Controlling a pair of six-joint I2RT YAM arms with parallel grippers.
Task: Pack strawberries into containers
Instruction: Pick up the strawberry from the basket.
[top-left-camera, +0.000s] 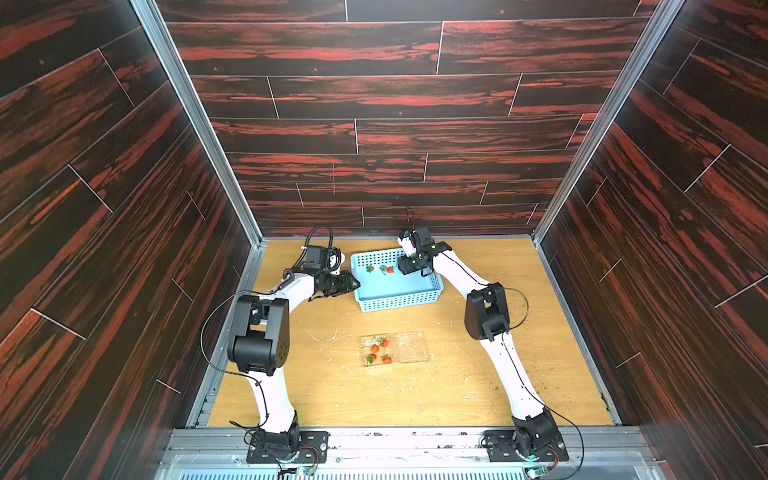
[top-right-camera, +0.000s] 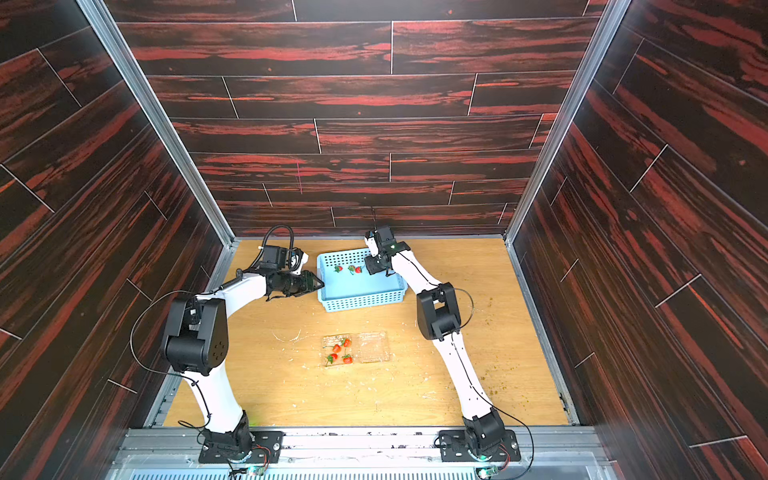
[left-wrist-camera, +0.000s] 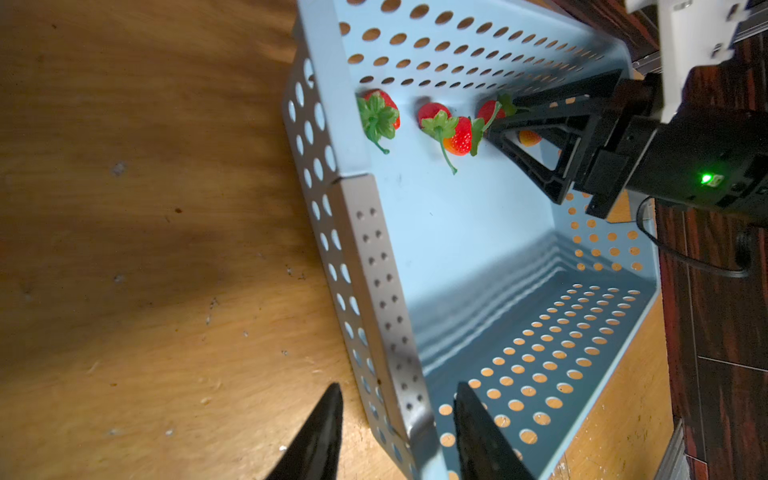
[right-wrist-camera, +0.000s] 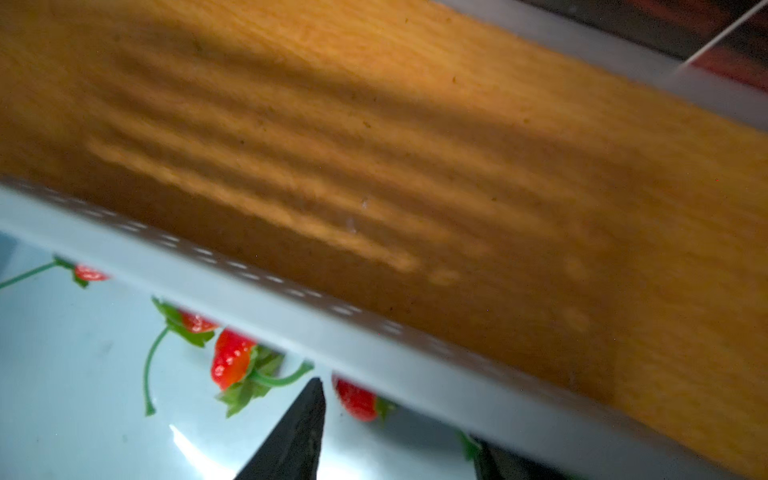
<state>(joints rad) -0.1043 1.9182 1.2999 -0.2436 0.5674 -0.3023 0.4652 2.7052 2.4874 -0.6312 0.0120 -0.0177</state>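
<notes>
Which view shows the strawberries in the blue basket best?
The left wrist view: it looks into the basket, showing the strawberries large and sharp. Both top views show tiny red dots; the right wrist view is blurred, with the rim hiding parts.

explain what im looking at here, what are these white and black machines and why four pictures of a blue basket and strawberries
These are two robot arms bolted at the near edge of a wooden table, each ending in a two-finger gripper. The two wide pictures look down from two overhead cameras; the two close-ups come from cameras on the arms' wrists. At the far side sits a light blue perforated basket holding several strawberries. Nearer lies an open clear clamshell box with four strawberries in one half. The left gripper has its jaws astride the basket's side wall; whether they pinch it I cannot tell. The right gripper reaches into the basket, open, a berry just by its fingertips; it seems to hold nothing.
</notes>
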